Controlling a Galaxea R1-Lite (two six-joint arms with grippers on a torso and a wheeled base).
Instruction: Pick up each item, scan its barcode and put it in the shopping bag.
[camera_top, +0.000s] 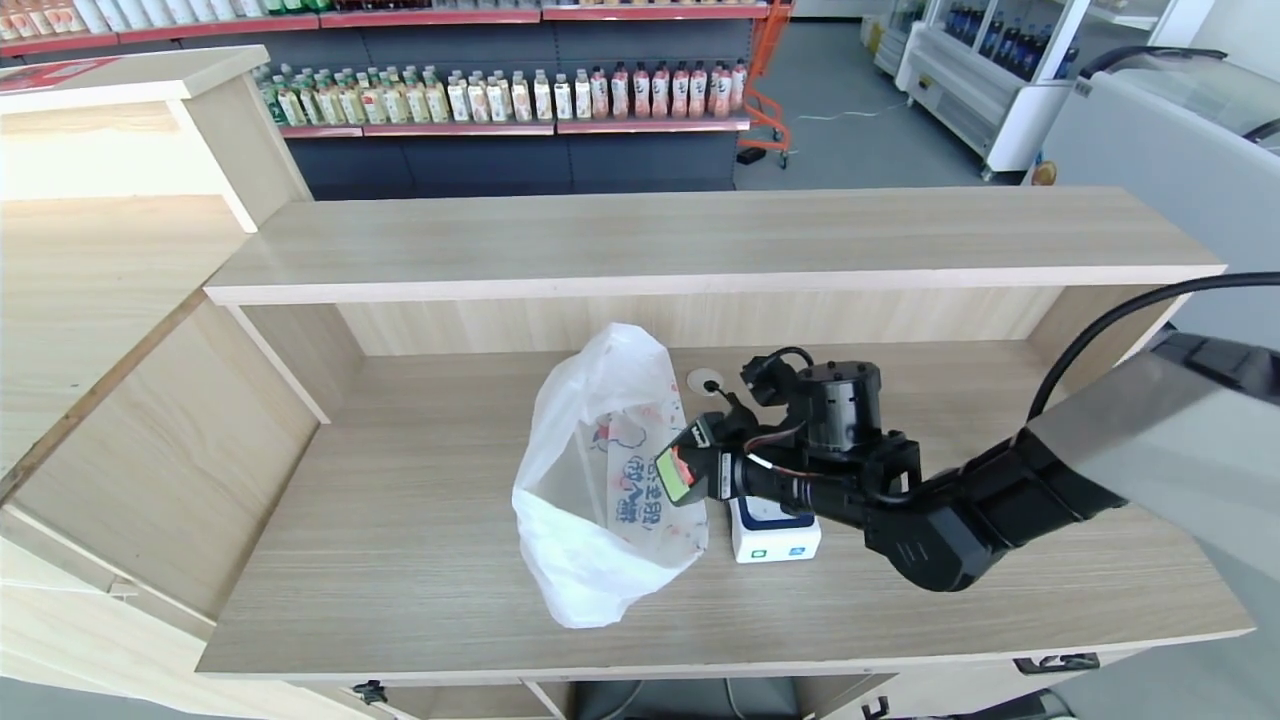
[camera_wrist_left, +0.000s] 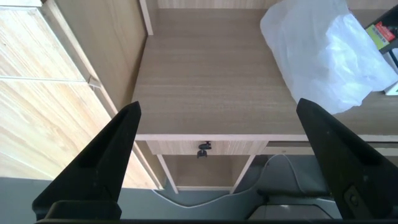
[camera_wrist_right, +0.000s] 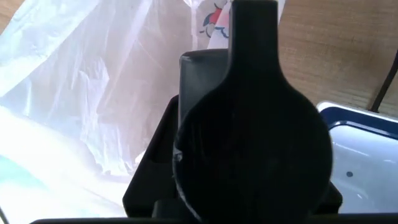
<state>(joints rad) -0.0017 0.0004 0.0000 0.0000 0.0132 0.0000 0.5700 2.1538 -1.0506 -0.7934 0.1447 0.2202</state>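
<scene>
The right gripper (camera_top: 700, 462) pinches a small dark packet with a green-and-red face (camera_top: 673, 477) against the side of the white translucent plastic shopping bag (camera_top: 590, 480), above a white blue-topped box (camera_top: 775, 540) (both rest on the pale wooden counter (camera_top: 400, 540)). The left gripper (camera_wrist_left: 217, 107) has its 2 fingers spread.

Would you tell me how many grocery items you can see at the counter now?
1: a green-and-red item held by the right gripper, beside the shopping bag and near the white scanner. More may be hidden inside the bag.
</scene>
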